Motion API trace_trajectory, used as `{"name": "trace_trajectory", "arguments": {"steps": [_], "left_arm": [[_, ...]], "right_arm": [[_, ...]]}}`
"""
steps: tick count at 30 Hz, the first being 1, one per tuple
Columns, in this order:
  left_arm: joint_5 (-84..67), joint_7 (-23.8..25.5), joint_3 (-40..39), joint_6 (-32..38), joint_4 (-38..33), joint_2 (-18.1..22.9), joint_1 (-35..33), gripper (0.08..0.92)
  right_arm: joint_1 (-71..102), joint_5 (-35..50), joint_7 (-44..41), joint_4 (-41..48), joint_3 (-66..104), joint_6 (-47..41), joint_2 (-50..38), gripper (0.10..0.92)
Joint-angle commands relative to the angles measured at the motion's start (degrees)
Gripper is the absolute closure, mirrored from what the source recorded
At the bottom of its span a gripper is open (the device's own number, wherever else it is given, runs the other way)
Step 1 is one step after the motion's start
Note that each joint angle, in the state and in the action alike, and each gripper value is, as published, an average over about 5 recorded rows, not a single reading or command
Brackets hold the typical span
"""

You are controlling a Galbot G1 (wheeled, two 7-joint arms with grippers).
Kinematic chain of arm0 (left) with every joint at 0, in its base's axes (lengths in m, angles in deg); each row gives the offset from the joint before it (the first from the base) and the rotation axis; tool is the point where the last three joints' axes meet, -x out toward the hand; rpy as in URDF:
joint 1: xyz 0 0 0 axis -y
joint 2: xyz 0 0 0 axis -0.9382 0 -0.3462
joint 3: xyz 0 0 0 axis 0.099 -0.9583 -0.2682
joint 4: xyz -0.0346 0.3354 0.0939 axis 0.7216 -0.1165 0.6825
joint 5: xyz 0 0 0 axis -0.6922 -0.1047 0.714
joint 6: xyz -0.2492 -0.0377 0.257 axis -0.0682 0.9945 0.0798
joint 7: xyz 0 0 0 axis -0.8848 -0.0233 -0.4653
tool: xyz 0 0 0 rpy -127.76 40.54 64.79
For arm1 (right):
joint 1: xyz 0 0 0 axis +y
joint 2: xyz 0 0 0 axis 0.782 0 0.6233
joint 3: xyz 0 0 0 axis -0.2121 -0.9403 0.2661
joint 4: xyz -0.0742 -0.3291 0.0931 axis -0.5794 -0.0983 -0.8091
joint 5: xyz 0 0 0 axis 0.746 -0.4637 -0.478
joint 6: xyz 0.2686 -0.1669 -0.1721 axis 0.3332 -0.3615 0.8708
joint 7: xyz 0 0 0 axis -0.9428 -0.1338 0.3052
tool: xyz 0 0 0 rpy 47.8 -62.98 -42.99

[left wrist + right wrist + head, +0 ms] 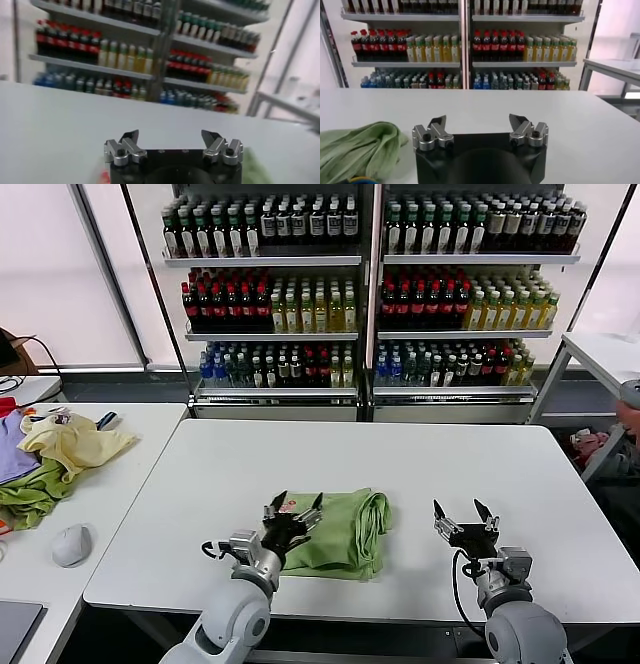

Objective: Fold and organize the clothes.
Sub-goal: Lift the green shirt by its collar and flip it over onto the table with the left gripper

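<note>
The light green polo shirt (345, 531) lies folded into a compact bundle on the white table (420, 464), near its front edge. A bit of its red-and-white print shows at its far left corner. My left gripper (296, 506) is open and empty, held over the shirt's left edge. My right gripper (461, 513) is open and empty, above bare table to the right of the shirt. In the right wrist view the shirt (357, 152) lies beside the open gripper (477, 122). In the left wrist view the open gripper (172, 135) faces the table, with a green blur of shirt (255, 170) at the edge.
A second table on the left holds a pile with a pale yellow garment (75, 444), a darker green one (30, 494), a purple one (10, 446) and a grey mouse-like object (72, 545). Drink shelves (370, 284) stand behind. Another table (605, 354) is at the far right.
</note>
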Motion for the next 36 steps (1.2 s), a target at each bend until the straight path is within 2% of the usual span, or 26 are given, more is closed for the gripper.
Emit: {"name": "trace_trajectory", "arguments": {"steps": [1, 7, 10, 19, 27, 33, 36], "left_arm": [[10.05, -6.51, 3.17, -2.92, 5.84, -0.82, -2.34, 0.177], [9.82, -7.57, 1.47, -6.91, 5.51, 0.05, -3.17, 0.177], [9.63, -7.61, 0.95, -7.67, 4.77, 0.12, -3.71, 0.208], [6.34, -6.23, 0.56, -7.72, 3.47, -0.26, -4.6, 0.458], [-7.88, -4.67, 5.32, -5.36, 0.92, -1.99, -3.71, 0.692], [-15.67, -3.64, 15.52, -4.75, -3.44, -6.99, -3.57, 0.853], [-20.03, -3.4, 22.23, -5.11, -5.44, -11.38, -3.84, 0.884]], "right_arm": [[-0.06, -0.13, 0.04, -0.02, -0.02, 0.01, 0.2, 0.203], [0.68, -0.16, 0.07, -0.84, 0.47, 0.0, 0.27, 0.203], [0.92, -0.11, 0.08, -1.24, 0.67, -0.02, 0.17, 0.203], [0.58, -0.12, 0.25, -1.54, 0.32, -0.09, 0.21, 0.203], [0.34, -0.1, 0.44, -1.85, 0.17, -0.01, 0.32, 0.203], [-0.35, -0.09, 0.3, -1.67, -0.39, 0.42, 0.68, 0.203], [-0.82, -0.06, 0.2, -1.49, -0.77, 0.73, 0.86, 0.203]]}}
